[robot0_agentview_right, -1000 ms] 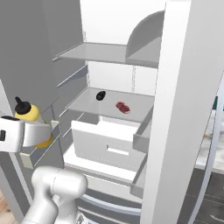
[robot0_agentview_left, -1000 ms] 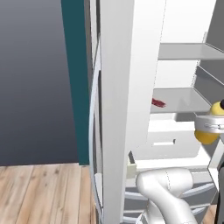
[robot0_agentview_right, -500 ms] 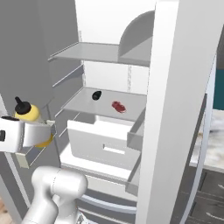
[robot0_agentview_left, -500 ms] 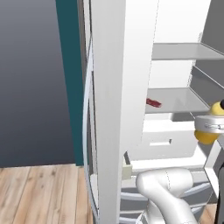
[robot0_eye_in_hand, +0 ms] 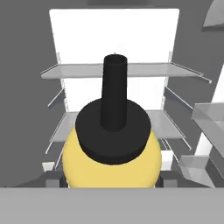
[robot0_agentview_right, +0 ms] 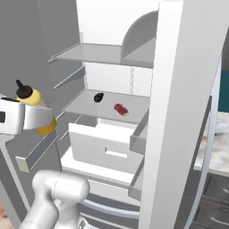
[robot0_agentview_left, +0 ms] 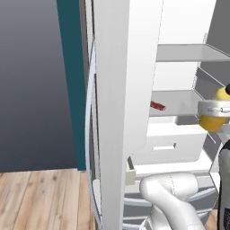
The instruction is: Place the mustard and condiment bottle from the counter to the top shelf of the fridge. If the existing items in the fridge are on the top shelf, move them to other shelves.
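The gripper (robot0_agentview_right: 33, 118) is clamped around the yellow mustard (robot0_agentview_right: 38, 112) bottle's body, black nozzle upright above it, held in front of the open fridge (robot0_agentview_right: 179, 89), left of the lower shelf. No readable label shows.

top shelf (robot0_agentview_right: 96, 54): bare | lower shelf (robot0_agentview_right: 85, 105): black ball (robot0_agentview_right: 98, 96), red piece (robot0_agentview_right: 120, 108)

A rendered home kitchen is shown. An open fridge (robot0_agentview_right: 179, 112) with a white interior, grey shelves (robot0_agentview_right: 107, 105) and a white drawer (robot0_agentview_right: 105, 147) is seen ahead. A marbled stone surface (robot0_agentview_right: 219, 143) over grey drawers (robot0_agentview_right: 212, 201) is seen at the right edge of the right base view. A wood-plank floor (robot0_agentview_left: 40, 197) and a teal wall panel (robot0_agentview_left: 72, 67) are seen beside the fridge
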You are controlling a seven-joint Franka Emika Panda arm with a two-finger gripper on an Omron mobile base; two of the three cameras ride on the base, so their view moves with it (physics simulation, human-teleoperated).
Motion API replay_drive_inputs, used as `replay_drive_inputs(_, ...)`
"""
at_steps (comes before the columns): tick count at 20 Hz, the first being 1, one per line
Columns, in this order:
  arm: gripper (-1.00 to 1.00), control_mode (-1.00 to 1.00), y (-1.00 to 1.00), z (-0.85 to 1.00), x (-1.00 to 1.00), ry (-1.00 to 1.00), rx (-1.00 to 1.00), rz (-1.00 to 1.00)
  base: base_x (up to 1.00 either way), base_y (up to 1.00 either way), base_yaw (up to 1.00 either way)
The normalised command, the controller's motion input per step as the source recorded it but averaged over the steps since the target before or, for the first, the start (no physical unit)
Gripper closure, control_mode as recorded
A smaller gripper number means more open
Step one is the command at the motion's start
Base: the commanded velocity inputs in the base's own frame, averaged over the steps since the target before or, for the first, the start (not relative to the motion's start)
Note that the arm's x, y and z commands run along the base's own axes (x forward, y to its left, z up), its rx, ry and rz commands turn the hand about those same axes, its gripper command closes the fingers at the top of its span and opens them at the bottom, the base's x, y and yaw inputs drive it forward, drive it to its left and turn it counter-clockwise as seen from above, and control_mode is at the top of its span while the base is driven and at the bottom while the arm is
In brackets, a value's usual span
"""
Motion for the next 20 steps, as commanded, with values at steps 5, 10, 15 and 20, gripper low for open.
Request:
replay_drive_inputs(5, 1.0, -1.0, 0.0, 0.94, 0.49, -0.06, 0.0, 0.0, 0.0, 0.0, 0.0)
replay_drive_inputs(10, 1.0, -1.0, -0.13, 0.21, 0.68, -0.1, 0.0, 0.0, 0.0, 0.0, 0.0)
replay_drive_inputs(15, 1.0, -1.0, -0.01, 0.0, 0.96, -0.09, 0.0, 0.0, 0.0, 0.0, 0.0)
replay_drive_inputs(20, 1.0, -1.0, 0.0, 0.0, 1.0, -0.03, 0.0, 0.01, 0.0, 0.0, 0.0)
